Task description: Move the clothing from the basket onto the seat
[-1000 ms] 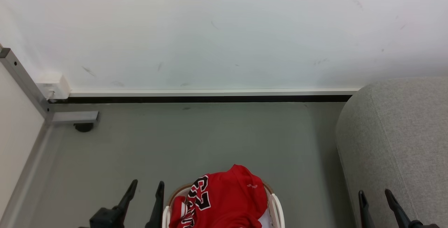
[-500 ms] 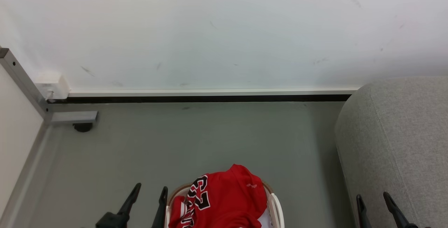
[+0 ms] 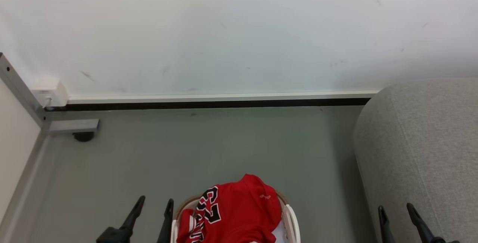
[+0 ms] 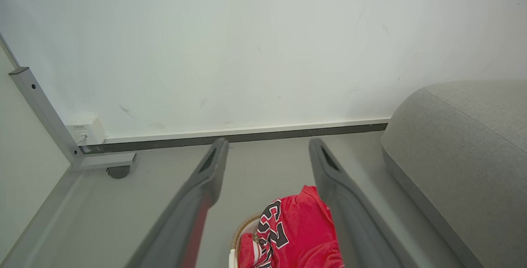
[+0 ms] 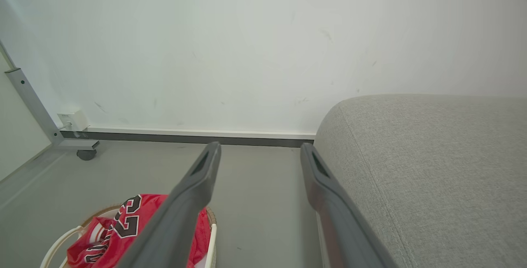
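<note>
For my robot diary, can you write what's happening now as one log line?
jersey: in basket | seat: right of basket | left fingers: open, empty | right fingers: open, empty | grab: not yet begun

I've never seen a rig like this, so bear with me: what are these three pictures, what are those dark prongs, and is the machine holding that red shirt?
This is a wheeled robot with two arms, each ending in a gripper with two long dark fingers: those are the prongs. One picture comes from a camera on its head, looking forward and down. There the left gripper is at the lower left and the right gripper at the lower right. The other two pictures come from a camera on each wrist, looking along that arm's own fingers, so the prongs look large. On the grey floor stands a cream basket with the red jersey heaped in it. On the robot's right is a light-grey upholstered seat. Both grippers are open and hold nothing; neither touches the jersey.
</note>
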Available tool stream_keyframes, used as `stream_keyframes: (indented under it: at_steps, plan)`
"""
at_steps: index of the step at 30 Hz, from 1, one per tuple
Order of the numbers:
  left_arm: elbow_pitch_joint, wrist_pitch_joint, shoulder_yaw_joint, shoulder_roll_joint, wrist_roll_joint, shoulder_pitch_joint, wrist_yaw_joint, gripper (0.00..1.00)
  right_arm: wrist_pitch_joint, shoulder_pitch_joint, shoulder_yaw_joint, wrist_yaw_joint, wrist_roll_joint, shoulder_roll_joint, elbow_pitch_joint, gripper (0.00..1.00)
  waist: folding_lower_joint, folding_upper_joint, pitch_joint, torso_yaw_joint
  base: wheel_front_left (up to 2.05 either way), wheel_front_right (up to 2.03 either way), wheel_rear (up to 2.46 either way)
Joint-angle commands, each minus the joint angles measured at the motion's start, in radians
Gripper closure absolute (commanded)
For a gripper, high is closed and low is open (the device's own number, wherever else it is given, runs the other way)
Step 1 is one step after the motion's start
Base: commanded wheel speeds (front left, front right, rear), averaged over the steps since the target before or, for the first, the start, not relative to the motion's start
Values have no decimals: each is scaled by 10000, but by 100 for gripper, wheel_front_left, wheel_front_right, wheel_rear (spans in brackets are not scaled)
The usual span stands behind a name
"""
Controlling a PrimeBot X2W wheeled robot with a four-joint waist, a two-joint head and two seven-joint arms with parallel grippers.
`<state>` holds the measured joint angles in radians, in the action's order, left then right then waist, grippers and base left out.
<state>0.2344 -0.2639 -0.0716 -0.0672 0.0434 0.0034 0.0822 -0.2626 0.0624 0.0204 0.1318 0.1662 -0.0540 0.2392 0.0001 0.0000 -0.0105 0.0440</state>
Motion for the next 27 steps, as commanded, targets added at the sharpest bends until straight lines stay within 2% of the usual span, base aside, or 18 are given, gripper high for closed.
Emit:
stream_keyframes:
  at_steps: [1, 8, 13, 20, 27]
  plan:
    - [-5, -11, 43, 1, -24, 134, 33, 0, -35, -131, 14, -21, 56, -17, -57, 0, -1, 0, -28, 110, 0, 0, 0]
    - [140, -11, -48, -110, -212, -408, 156, 0, -33, -402, 212, -21, 414, 9, -514, 0, -1, 0, -550, 571, 0, 0, 0]
    - [785, -9, -307, -213, -341, -1250, 220, 0, -20, -797, 419, -21, 480, 18, -858, 0, -1, 0, -1286, 1003, 0, 0, 0]
    - [3008, 15, -1191, -181, -664, -2830, 370, 0, -18, -1316, 694, -21, 606, 31, -1264, 0, -1, 0, -2393, 1508, 0, 0, 0]
    - [5358, 515, -2235, -279, -802, -4281, 461, 0, -18, -1951, 1152, -21, 838, 32, -1583, 0, -1, 0, -3620, 1989, 0, 0, 0]
